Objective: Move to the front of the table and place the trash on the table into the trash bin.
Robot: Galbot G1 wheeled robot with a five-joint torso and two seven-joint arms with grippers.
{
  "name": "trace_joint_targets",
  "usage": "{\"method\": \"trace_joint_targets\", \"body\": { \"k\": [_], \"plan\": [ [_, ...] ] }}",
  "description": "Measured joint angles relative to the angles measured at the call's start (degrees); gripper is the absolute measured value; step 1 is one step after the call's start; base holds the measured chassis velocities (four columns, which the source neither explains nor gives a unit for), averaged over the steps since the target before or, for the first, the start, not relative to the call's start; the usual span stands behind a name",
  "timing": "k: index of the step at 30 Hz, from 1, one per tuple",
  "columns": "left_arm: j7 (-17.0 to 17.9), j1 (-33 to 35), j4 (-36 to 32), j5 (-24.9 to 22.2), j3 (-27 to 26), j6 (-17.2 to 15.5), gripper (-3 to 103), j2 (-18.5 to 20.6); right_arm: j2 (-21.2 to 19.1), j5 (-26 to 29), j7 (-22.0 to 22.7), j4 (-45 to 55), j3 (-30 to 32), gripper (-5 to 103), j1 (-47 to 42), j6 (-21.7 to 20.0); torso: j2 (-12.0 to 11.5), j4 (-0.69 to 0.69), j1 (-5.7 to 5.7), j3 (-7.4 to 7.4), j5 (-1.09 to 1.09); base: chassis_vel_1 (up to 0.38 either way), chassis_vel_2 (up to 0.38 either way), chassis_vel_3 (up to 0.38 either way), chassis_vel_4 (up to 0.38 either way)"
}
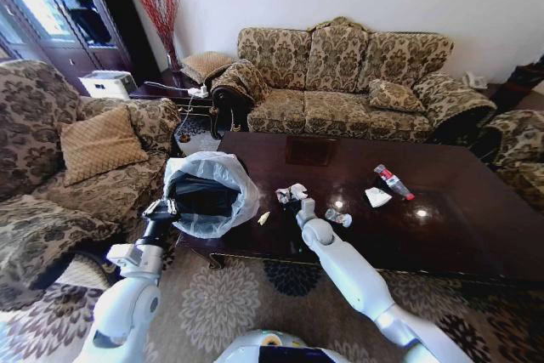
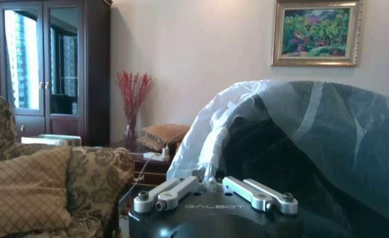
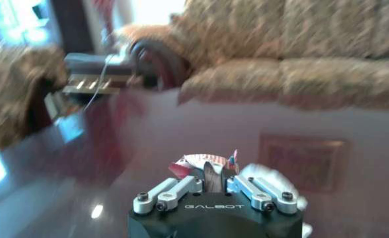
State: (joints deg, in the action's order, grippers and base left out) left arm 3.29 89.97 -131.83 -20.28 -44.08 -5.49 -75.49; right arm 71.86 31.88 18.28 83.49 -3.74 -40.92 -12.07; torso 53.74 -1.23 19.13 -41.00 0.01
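1. Gripping the rim of the trash bin (image 1: 204, 195) with the left gripper (image 1: 161, 208) — fingers pinched on the folded-over white bag, bin tilted with its mouth facing up and towards me.
2. Between the right gripper's fingers over the table's near-left part: a crumpled wrapper (image 1: 290, 193), white with red print, fingers closing around it.
3. To do well, by judgement: carry the wrapper across the table edge, well into the bin's mouth, before letting go — released early, likely to land on wood or rug.
4. Still lying on the table: a yellowish scrap (image 1: 263, 218) near the bin, a small clear piece (image 1: 338, 218) beside the right wrist, a white wad (image 1: 377, 197) and the bottle (image 1: 394, 183) farther right.
5. Bottle on its side, long axis slanting from far-left to near-right; which end bears the cap, hard to tell.
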Motion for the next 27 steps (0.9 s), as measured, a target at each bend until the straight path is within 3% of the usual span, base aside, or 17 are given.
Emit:
{"method": "trace_joint_targets", "body": {
  "k": [3, 6, 10, 11, 13, 15, 16, 18, 19, 22, 27],
  "plan": [
    [0.1, -0.1, -0.1, -0.2, 0.2, -0.5, 1, 0.5, -1.0, 0.2, 1.4, 3.1, 1.1, 5, 0.2, 0.0, 0.0, 0.0, 0.0, 0.0, 0.0, 0.0, 0.0, 0.0, 0.0],
    [1.1, -0.4, -0.5, -1.4, 0.5, -3.1, 1, 1.7, -4.0, 2.1, 3.6, 11.1, 2.1, 2, 1.8, -0.7, 0.0, 0.01, 0.0, 0.0, 0.0, 0.0, 0.0, 0.0, 0.0],
    [5.0, -1.0, -2.0, -6.9, 1.4, -9.6, 1, 5.4, -10.3, 7.8, 4.7, 23.0, -0.6, 2, 8.6, -1.5, 0.0, 0.02, 0.0, 0.0, -0.01, 0.0, 0.0, 0.0, 0.0],
    [5.0, -1.0, -2.0, -6.9, 1.4, -9.6, 1, 5.4, -10.3, 7.8, 4.7, 23.0, -0.6, 2, 8.6, -1.5, 0.0, 0.02, 0.0, 0.0, -0.01, 0.0, 0.0, 0.0, 0.0],
    [7.7, -1.6, -2.4, -10.0, 1.6, -12.2, 1, 7.7, -12.7, 12.3, 4.7, 26.7, -3.6, 1, 12.7, -1.7, 0.0, 0.02, 0.0, 0.0, 0.0, 0.0, 0.0, 0.0, 0.0],
    [11.1, -3.3, -2.5, -14.3, 1.8, -15.6, 1, 11.9, -14.7, 21.4, 4.7, 31.3, -9.0, 0, 21.7, -2.1, 0.0, 0.0, 0.0, 0.0, -0.03, 0.0, 0.0, 0.0, 0.0],
    [11.1, -3.3, -2.5, -14.3, 1.8, -15.6, 1, 11.9, -14.7, 21.4, 4.7, 31.3, -9.0, 0, 21.7, -2.1, 0.0, 0.0, 0.0, 0.0, -0.03, 0.0, 0.0, 0.0, 0.0],
    [13.5, -4.5, -2.3, -17.6, 1.7, -18.3, 1, 16.3, -14.8, 28.3, 4.8, 33.9, -16.4, 0, 29.6, -2.3, 0.0, 0.01, 0.0, 0.0, -0.03, 0.0, 0.0, 0.0, 0.0],
    [13.5, -4.5, -2.3, -17.6, 1.7, -18.3, 1, 16.3, -14.8, 28.3, 4.8, 33.9, -16.4, 0, 29.6, -2.3, 0.0, 0.01, 0.0, 0.0, -0.03, 0.0, 0.0, 0.0, 0.0],
    [16.5, -4.6, -3.4, -21.1, 1.0, -21.1, 1, 21.2, -10.9, 32.5, 4.1, 34.8, -27.2, 0, 39.1, -2.2, 0.0, -0.02, 0.01, -0.01, -0.02, 0.0, 0.0, 0.0, 0.0],
    [17.2, -4.6, -3.4, -22.2, 0.6, -21.7, 1, 23.1, -9.0, 35.4, 3.2, 36.3, -33.4, 0, 42.5, -3.1, 0.0, -0.01, 0.0, 0.0, -0.04, 0.0, 0.0, 0.0, 0.0]
  ]
}}
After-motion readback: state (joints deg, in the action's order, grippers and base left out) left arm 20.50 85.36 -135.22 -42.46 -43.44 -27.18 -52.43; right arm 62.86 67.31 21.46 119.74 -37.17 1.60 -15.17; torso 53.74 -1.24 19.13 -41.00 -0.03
